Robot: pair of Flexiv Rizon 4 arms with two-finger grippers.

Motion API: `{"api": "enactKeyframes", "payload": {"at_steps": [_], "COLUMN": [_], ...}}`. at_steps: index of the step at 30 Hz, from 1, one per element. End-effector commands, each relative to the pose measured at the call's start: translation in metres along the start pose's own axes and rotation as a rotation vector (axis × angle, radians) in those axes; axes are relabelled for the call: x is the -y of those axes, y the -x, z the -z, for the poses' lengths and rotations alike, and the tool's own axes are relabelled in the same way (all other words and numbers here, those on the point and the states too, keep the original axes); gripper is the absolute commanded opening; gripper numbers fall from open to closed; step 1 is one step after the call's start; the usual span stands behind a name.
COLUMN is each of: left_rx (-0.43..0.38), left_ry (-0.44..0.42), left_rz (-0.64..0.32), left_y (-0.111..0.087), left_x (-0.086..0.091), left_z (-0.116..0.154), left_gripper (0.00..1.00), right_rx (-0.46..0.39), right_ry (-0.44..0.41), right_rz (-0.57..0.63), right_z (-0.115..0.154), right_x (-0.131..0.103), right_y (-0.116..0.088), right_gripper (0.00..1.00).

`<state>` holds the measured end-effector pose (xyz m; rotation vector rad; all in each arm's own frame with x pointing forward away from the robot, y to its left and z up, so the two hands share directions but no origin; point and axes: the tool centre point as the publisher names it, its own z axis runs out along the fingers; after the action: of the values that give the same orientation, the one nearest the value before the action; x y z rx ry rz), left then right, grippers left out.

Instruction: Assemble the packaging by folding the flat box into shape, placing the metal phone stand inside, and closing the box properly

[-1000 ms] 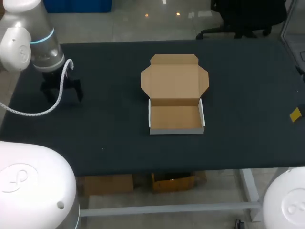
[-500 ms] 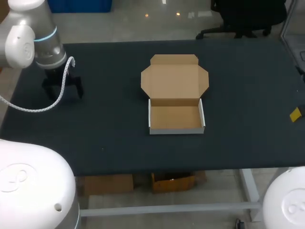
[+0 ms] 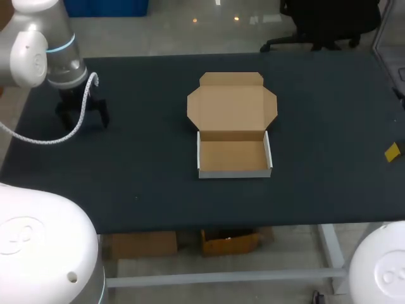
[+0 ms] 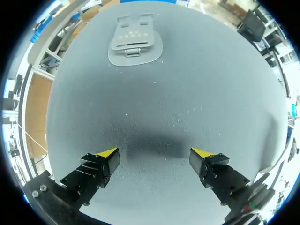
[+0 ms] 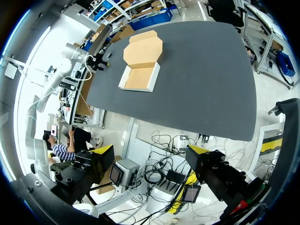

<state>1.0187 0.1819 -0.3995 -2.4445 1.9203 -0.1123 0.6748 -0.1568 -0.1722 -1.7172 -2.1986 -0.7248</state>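
The cardboard box (image 3: 233,127) stands folded at the table's middle, its tray (image 3: 234,156) empty and its lid laid open flat behind it. My left gripper (image 3: 82,117) hangs open over the table's far left. In the left wrist view the grey metal phone stand (image 4: 135,40) lies flat on the mat, well ahead of my open left gripper (image 4: 154,159); the head view does not show it. My right gripper (image 5: 150,152) is open and empty, off the table's right side, with the box (image 5: 140,63) far ahead. One yellow fingertip (image 3: 392,152) shows at the head view's right edge.
The dark table mat (image 3: 329,101) is bare around the box. A white cable (image 3: 69,136) loops down from my left arm near the table's left edge.
My left arm has shifted slightly toward the far left corner. The box and the right gripper have not moved.
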Motion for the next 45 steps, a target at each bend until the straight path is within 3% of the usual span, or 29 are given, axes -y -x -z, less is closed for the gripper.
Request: {"api": "enactKeyframes", "payload": {"at_steps": [1, 45], "left_rx": [0.008, 0.021], "left_ry": [0.010, 0.007], "left_rz": [0.001, -0.006], "left_y": [0.000, 0.013], "left_x": [0.009, 0.071], "left_z": [-0.002, -0.005], "left_gripper": [1.00, 1.00], "right_rx": [-0.002, -0.002], "right_ry": [-0.002, -0.002], "right_rz": [0.001, 0.001], "right_z": [0.002, 0.002], "right_x": [0.001, 0.001], "right_y": [0.000, 0.000], "right_gripper": [1.00, 1.00]}}
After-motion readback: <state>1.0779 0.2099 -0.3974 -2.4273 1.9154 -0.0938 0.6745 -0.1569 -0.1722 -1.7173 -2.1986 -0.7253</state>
